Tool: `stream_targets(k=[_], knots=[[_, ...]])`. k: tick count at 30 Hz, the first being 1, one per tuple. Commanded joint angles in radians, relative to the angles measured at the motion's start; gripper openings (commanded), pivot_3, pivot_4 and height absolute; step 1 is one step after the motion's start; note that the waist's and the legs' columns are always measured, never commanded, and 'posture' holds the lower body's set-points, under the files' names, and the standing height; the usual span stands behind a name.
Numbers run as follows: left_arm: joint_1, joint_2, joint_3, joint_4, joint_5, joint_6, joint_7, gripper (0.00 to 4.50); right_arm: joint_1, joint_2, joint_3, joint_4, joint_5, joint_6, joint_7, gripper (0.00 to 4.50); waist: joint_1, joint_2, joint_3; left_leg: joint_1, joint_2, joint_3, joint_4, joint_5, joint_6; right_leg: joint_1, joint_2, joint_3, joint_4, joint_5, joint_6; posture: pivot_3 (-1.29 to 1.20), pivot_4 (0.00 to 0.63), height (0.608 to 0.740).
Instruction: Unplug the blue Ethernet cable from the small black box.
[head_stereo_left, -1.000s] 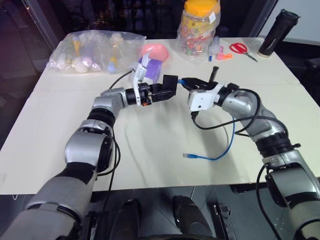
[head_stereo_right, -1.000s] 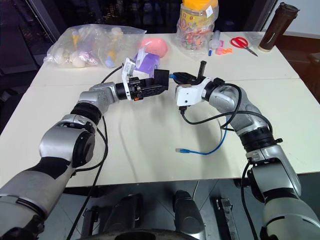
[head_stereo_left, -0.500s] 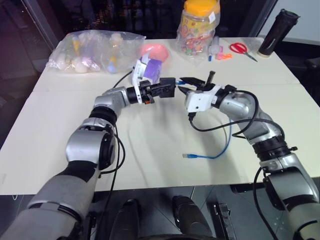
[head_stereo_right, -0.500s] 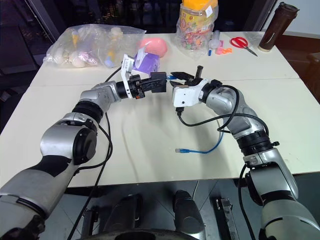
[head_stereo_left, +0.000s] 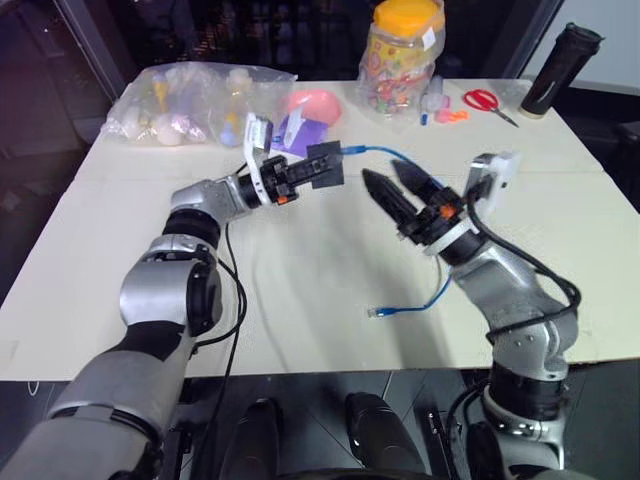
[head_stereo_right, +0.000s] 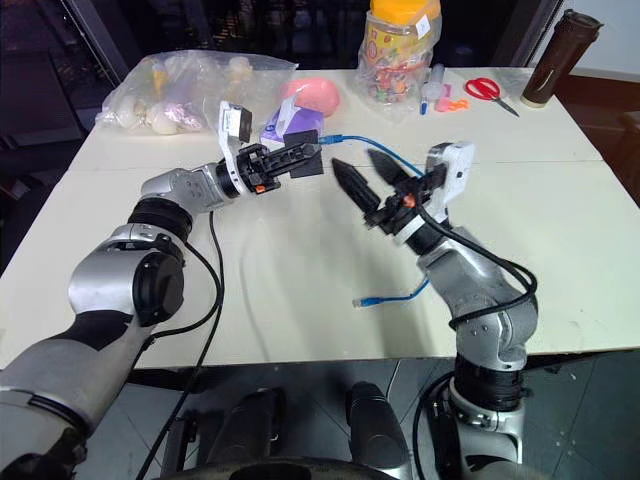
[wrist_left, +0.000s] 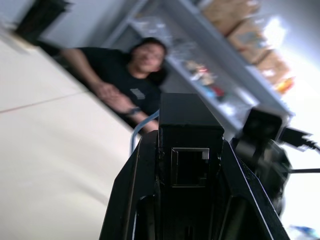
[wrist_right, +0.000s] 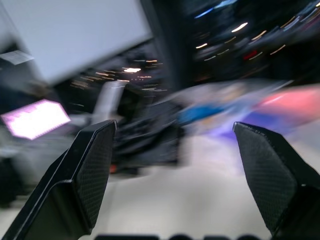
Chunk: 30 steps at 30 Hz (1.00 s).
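The small black box (head_stereo_left: 327, 164) hangs above the table's middle, with my left gripper (head_stereo_left: 316, 173) shut on it. In the left wrist view the box (wrist_left: 190, 130) sits between both fingers (wrist_left: 135, 200), an empty port facing the camera. The blue Ethernet cable (head_stereo_left: 385, 152) meets the box's far upper corner, arcs right behind my right gripper and drops to the table. Its free plug (head_stereo_left: 377, 312) lies near the front edge. My right gripper (head_stereo_left: 381, 168) stands open just right of the box, pointing at it, with nothing between its fingers (wrist_right: 95, 170).
At the back stand a purple tissue box (head_stereo_left: 298, 130), a pink object (head_stereo_left: 312, 101), a clear bag of small items (head_stereo_left: 190, 95), a candy jar (head_stereo_left: 400, 50), red scissors (head_stereo_left: 487, 98) and a dark bottle (head_stereo_left: 560, 55). A person (wrist_left: 131, 75) sits beyond the table.
My right gripper has let go of the cable by the box, opened wide and drawn back to the right. The left gripper has shut on the box and lifted it slightly.
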Motion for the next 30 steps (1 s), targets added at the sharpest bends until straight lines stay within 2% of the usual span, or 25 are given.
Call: stream_targets(k=[1, 10, 24, 27, 30], knots=[[0.017, -0.022, -0.002, -0.092, -0.042, 0.076, -0.032, 0.54, -0.007, 0.038, 0.002, -0.026, 0.093, 0.014, -0.072, 3.89, 0.003, 0.000, 0.000, 0.000, 0.000, 0.000, 0.000, 0.000, 0.000, 0.000, 0.000, 0.000, 0.000, 0.000, 0.000, 0.00, 0.150, 0.739], [0.085, -0.052, -0.015, -0.246, -0.097, 0.198, -0.008, 0.54, -0.053, 0.079, -0.024, 0.067, 0.165, -0.065, -0.113, 3.89, 0.003, 0.000, 0.000, -0.001, 0.000, 0.000, -0.001, 0.000, 0.000, -0.001, 0.000, 0.000, -0.001, 0.000, 0.000, 0.00, 0.150, 0.739], [0.145, -0.055, -0.032, -0.348, -0.145, 0.249, 0.036, 0.54, -0.058, 0.091, 0.025, 0.118, 0.197, -0.106, -0.112, 3.89, 0.003, 0.000, 0.000, -0.001, 0.000, 0.000, -0.001, 0.000, 0.000, -0.001, 0.000, 0.000, -0.001, 0.000, 0.000, 0.00, 0.150, 0.739], [0.153, -0.054, -0.040, -0.360, -0.153, 0.254, 0.037, 0.54, -0.064, 0.100, 0.030, 0.130, 0.194, -0.121, -0.111, 3.07, 0.003, 0.000, 0.000, -0.001, 0.000, 0.000, -0.001, 0.000, 0.000, -0.001, 0.000, 0.000, -0.001, 0.000, 0.000, 0.00, 0.150, 0.739], [0.159, -0.053, -0.047, -0.369, -0.160, 0.255, 0.042, 0.54, -0.063, 0.102, 0.032, 0.133, 0.200, -0.136, -0.108, 1.53, 0.003, 0.000, 0.000, -0.001, 0.000, 0.000, -0.001, 0.000, 0.000, -0.001, 0.000, 0.000, -0.001, 0.000, 0.000, 0.00, 0.150, 0.739]])
